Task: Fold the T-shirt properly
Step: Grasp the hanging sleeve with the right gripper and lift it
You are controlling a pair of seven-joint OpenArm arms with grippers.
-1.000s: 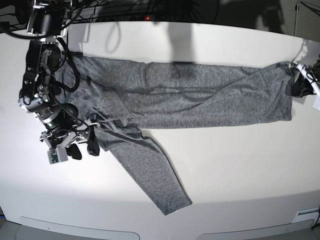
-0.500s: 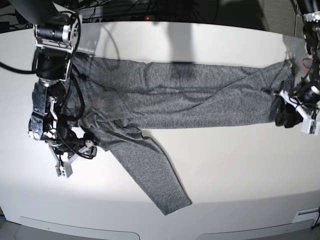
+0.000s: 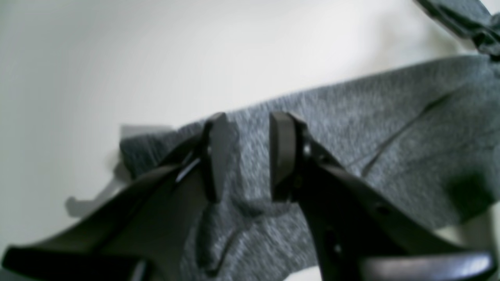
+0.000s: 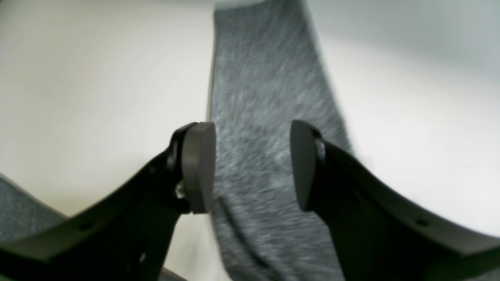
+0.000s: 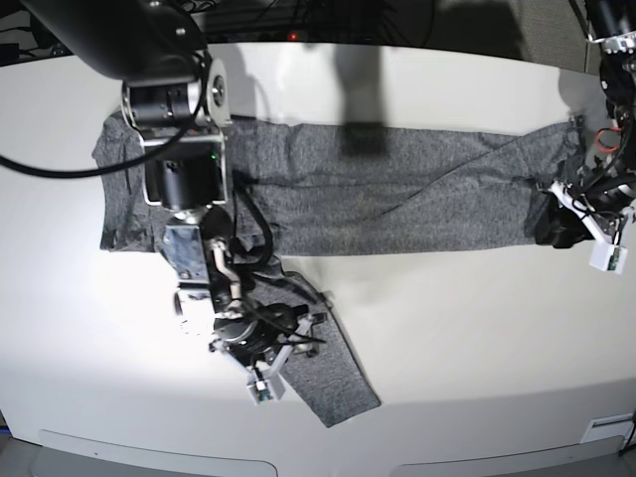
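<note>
One garment is in view: the large heather-grey long-sleeved T-shirt (image 5: 397, 189) of soft wrinkled knit, lying spread lengthwise across the smooth off-white table (image 5: 477, 328). One sleeve (image 5: 333, 373) runs off diagonally toward the table's near edge. Two black robot arms work over it. The right gripper (image 4: 252, 166) hangs above that sleeve, its jaws apart with a band of grey cloth showing between the pads (image 4: 199, 168) and nothing pinched; its arm (image 5: 184, 169) crosses the shirt's body and hides part of it in the base view. The left gripper (image 3: 246, 156) sits at the opposite end of the shirt, jaws parted over the cloth edge, empty. A dark cable bundle (image 5: 268, 20) lies behind the table's far edge
</note>
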